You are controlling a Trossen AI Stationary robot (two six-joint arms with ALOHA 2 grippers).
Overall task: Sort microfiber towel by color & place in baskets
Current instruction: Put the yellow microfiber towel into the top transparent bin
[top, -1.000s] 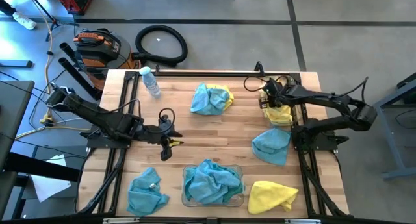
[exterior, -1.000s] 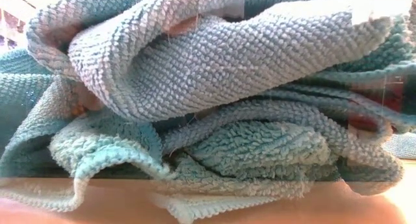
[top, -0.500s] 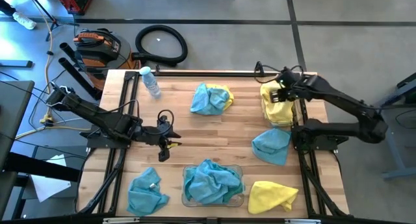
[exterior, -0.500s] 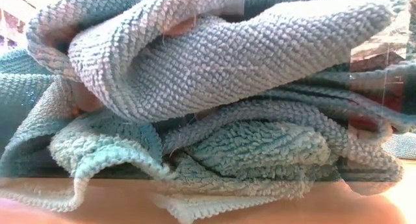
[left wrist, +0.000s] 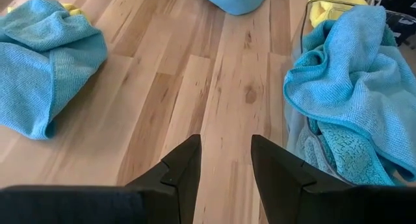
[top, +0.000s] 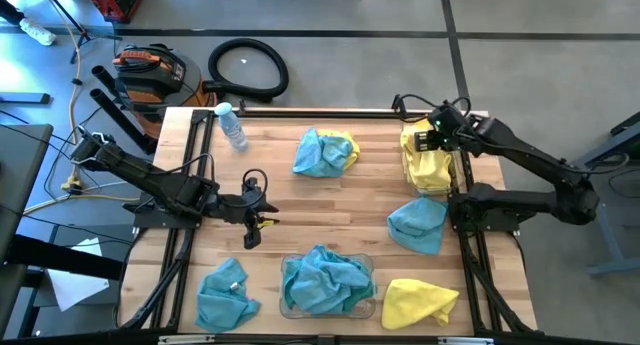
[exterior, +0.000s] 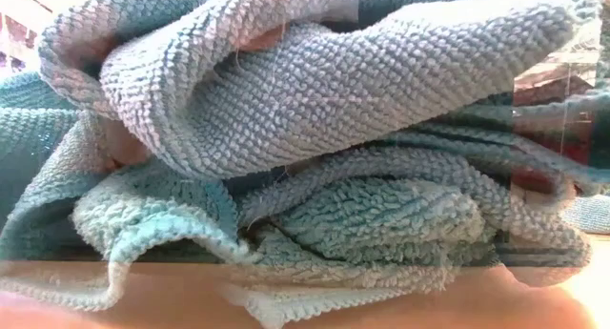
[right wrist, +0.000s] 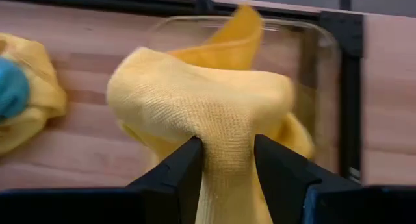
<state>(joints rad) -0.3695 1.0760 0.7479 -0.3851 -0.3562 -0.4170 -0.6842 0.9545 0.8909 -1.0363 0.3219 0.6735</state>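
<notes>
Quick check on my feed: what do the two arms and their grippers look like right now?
Both arms are dark, jointed and slim, with thin black cables looping beside them. The left gripper has two black, angular, wedge-shaped fingers; the right gripper matches it. A small yellow-orange marking shows near the left wrist in the high view.

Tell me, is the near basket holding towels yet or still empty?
Holding towels. In the high view the clear basket at the table's near edge is heaped with teal towels; none there are yellow.

Nubby cloth towels (top: 326, 279), clear glossy plastic basket (right wrist: 312, 49), smooth wooden table (top: 270, 185).
</notes>
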